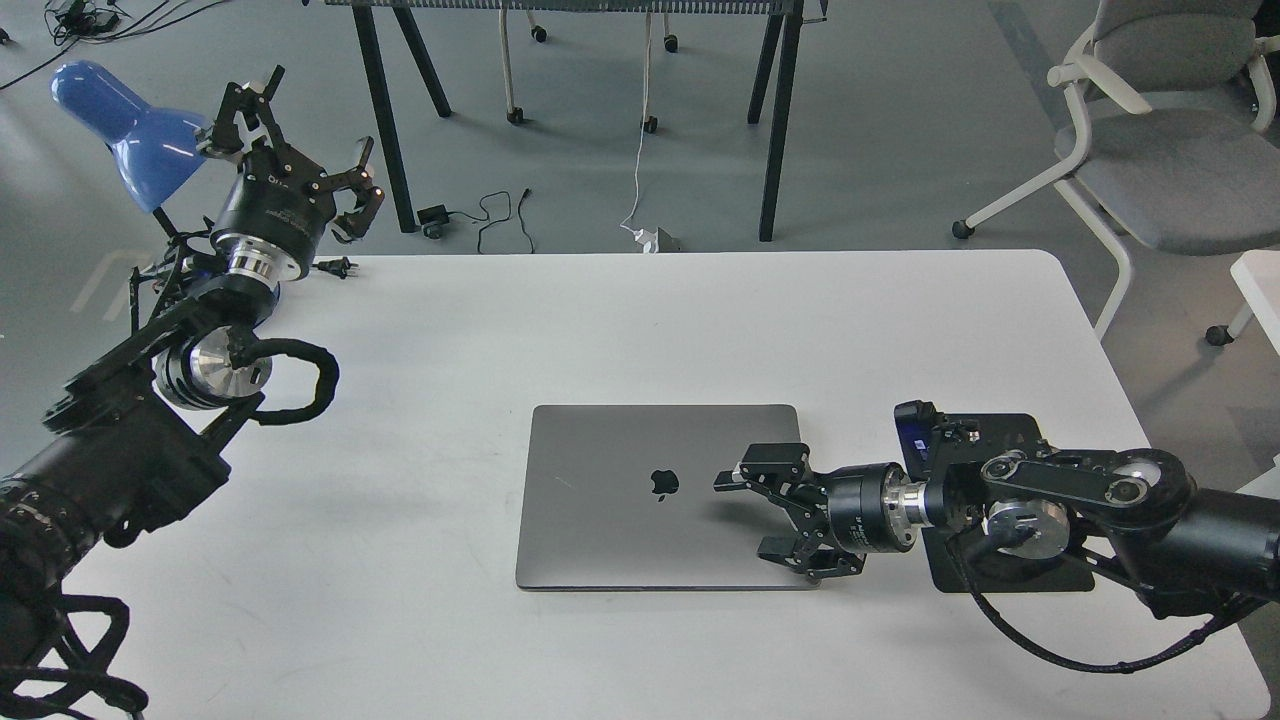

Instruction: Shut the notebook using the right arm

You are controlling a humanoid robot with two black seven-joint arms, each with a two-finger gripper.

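The notebook (640,495) is a slim space-grey laptop lying shut and flat on the white table (700,330), lid up with the dark apple logo showing. My right arm comes in from the right with a blue module near its wrist. Its gripper (752,515) is open and empty, fingers spread over the lid's right part, just right of the logo. I cannot tell whether the fingers touch the lid. My left gripper (300,140) is open and empty, held high above the table's far left corner.
A black mouse pad (1010,570) lies under my right wrist, right of the notebook. A blue desk lamp (125,125) stands at the far left by my left gripper. A grey chair (1160,150) and table legs stand beyond the far edge.
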